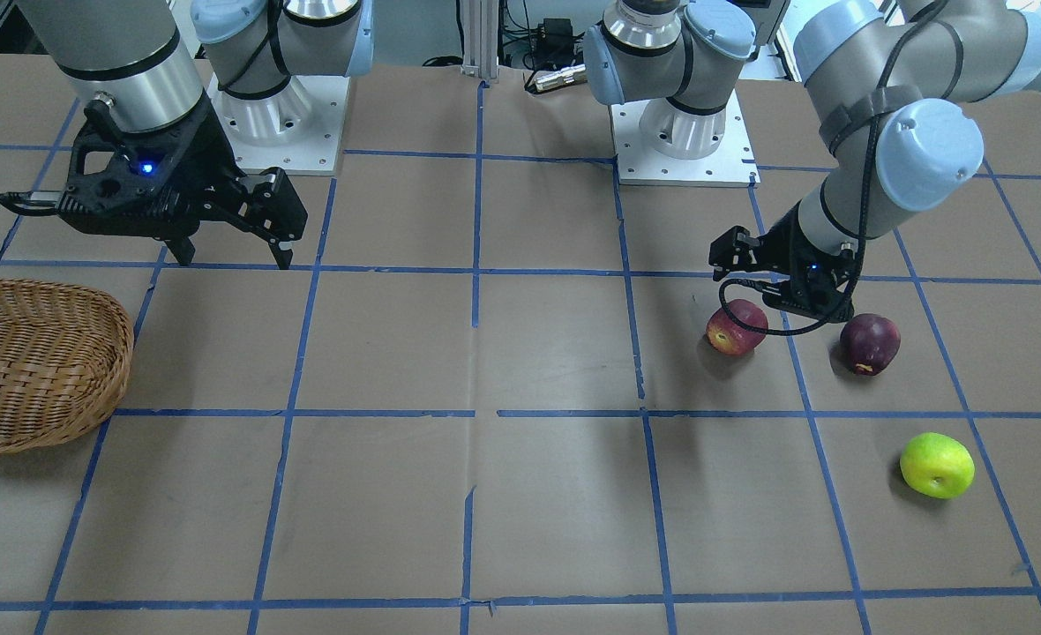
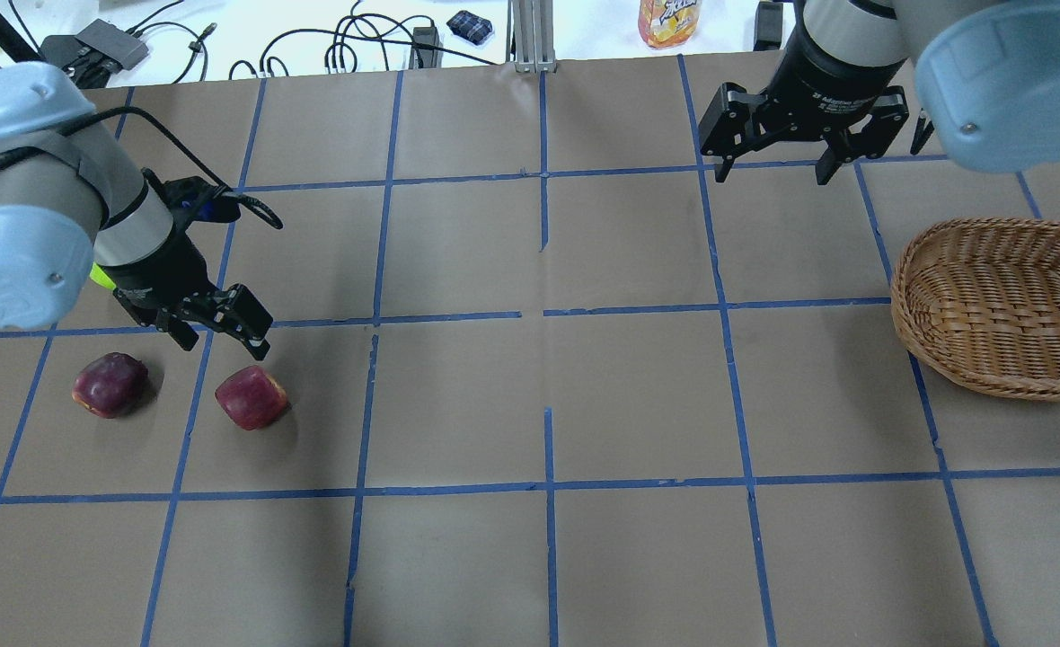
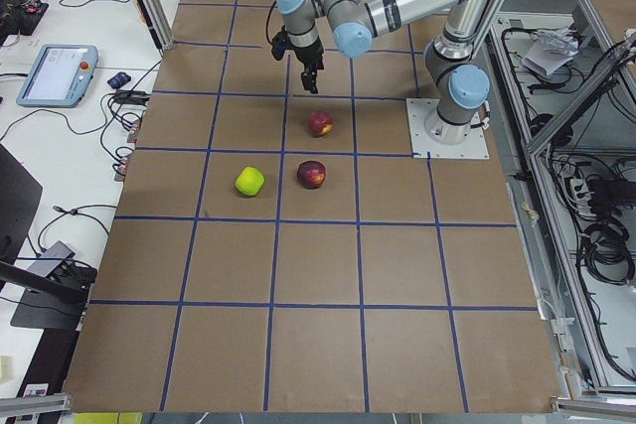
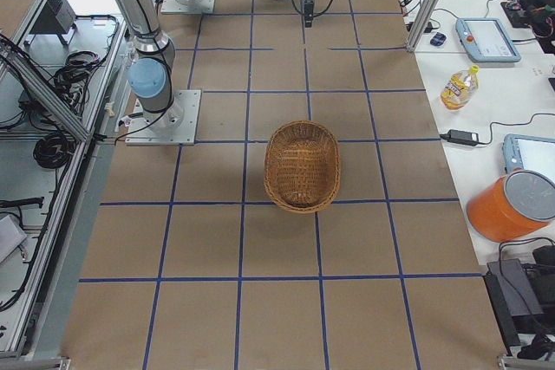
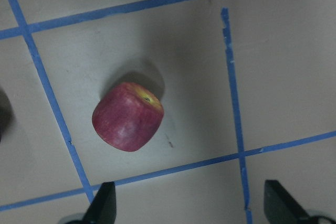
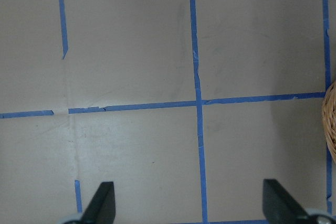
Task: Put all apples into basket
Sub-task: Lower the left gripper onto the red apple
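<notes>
Apples first: all three sit on the brown paper table [image 1: 485, 353], outside the basket [image 1: 44, 414]. In the front-facing view the streaky red apple [image 1: 737, 327] and the dark maroon apple [image 1: 870, 344] are right of centre, near each other but apart. The yellow-green apple [image 1: 937, 465] is lower right, off on its own. That wicker basket is way over at the left edge of the same view, well apart from all of them.

My left gripper [image 2: 225, 346] is just up and left of the red apple in the overhead frame, fingers spread wide, not touching it. My right gripper [image 2: 771, 171] is upper right there, near the basket, fingers apart too, gripping nothing.

As for writing, the bottle [image 2: 669, 18] at the top edge has an orange label, but it's too cut off to read. The white print on my right wrist band [image 2: 840, 94] is too small to make out.
</notes>
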Robot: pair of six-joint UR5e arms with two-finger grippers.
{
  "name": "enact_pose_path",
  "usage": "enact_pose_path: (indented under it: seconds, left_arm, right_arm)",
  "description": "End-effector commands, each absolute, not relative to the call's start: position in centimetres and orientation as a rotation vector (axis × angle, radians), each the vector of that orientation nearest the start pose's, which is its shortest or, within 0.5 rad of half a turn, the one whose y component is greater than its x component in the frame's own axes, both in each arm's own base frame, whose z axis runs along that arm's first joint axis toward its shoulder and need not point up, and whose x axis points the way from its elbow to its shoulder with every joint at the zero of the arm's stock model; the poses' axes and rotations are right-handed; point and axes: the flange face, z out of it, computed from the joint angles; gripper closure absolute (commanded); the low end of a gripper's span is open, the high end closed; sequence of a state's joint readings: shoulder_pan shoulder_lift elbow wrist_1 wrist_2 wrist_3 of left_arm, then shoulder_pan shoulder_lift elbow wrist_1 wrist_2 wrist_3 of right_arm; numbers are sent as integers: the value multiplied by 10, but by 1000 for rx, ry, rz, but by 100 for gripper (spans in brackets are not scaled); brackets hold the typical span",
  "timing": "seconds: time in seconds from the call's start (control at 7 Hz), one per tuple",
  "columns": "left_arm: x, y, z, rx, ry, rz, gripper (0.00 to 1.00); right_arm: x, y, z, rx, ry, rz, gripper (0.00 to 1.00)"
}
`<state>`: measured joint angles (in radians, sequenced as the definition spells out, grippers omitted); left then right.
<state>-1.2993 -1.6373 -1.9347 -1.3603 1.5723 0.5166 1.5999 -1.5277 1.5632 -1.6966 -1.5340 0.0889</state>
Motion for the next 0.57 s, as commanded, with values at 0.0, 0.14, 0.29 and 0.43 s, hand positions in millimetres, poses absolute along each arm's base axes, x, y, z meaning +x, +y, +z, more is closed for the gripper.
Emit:
enact_pose_path:
  seconds: [0.0, 0.14, 0.29, 0.43]
  left_arm:
    - [28, -474, 248, 661, 3167, 288, 0]
    - [33, -477, 231, 835, 3127, 235, 0]
    - [30, -476, 213, 854, 3161, 236, 0]
    - [27, -481, 201, 937, 3200, 197, 0]
  right_arm:
    - [152, -514, 483, 88, 3095, -137, 0]
    - [152, -514, 483, 90, 3095, -137, 0]
    - [152, -514, 483, 88, 3095, -137, 0]
    - [152, -514, 483, 90, 3095, -137, 0]
